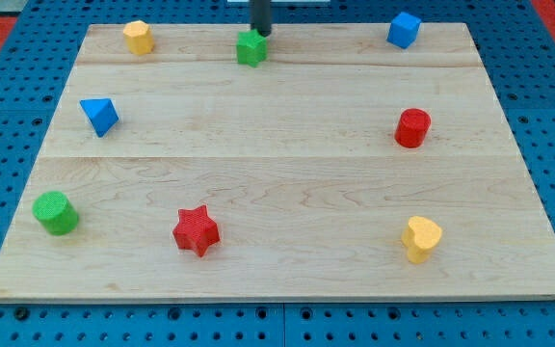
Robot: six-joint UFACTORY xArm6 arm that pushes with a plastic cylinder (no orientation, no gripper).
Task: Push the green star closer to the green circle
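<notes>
Your tip [261, 34] touches the far-right edge of the green star [251, 47]; no gripper to judge. Push steadily near-left toward the green circle [56, 213], skirting the blue pyramid [98, 116].

Just one camera here, sitting up high off the near edge of the wooden board [277, 193], tilted down toward the far side, close enough that the board nearly fills left to right.

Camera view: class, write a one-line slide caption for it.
My tip touches the green star at the board's top edge, far from the green circle at lower left.
</notes>
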